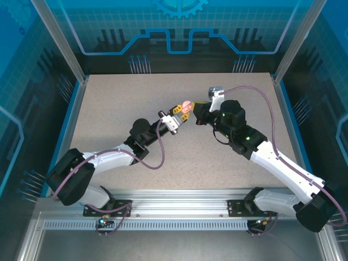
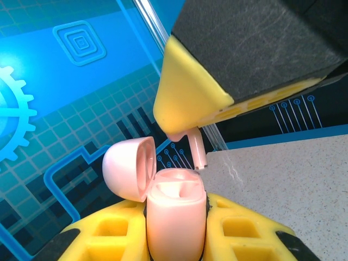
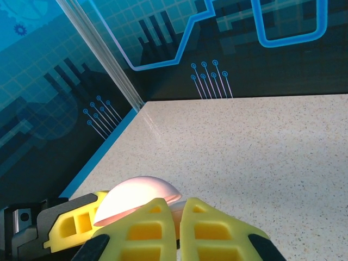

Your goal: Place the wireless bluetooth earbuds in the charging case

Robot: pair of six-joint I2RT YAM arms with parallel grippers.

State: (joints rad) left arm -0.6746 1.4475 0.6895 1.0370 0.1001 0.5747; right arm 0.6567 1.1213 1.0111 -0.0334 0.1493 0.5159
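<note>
Earbud [image 2: 197, 150] in R claw [image 2: 175, 128], at open case [image 2: 175, 209] rim, L claw [image 2: 176, 242]

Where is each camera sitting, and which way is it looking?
Top external: above, behind the bases, looking down at the table, both arms, left gripper and right gripper.
Left wrist: on the left arm, facing its own fingers gripping the open pink case.
Right wrist: on the right arm, facing over its own fingers across the table.
Shared: both wrist views show the case's lid.

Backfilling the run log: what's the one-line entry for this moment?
left gripper: shut on pink case, lid open | right gripper: shut on pink earbud, stem over case opening | earbud not yet seated
</note>
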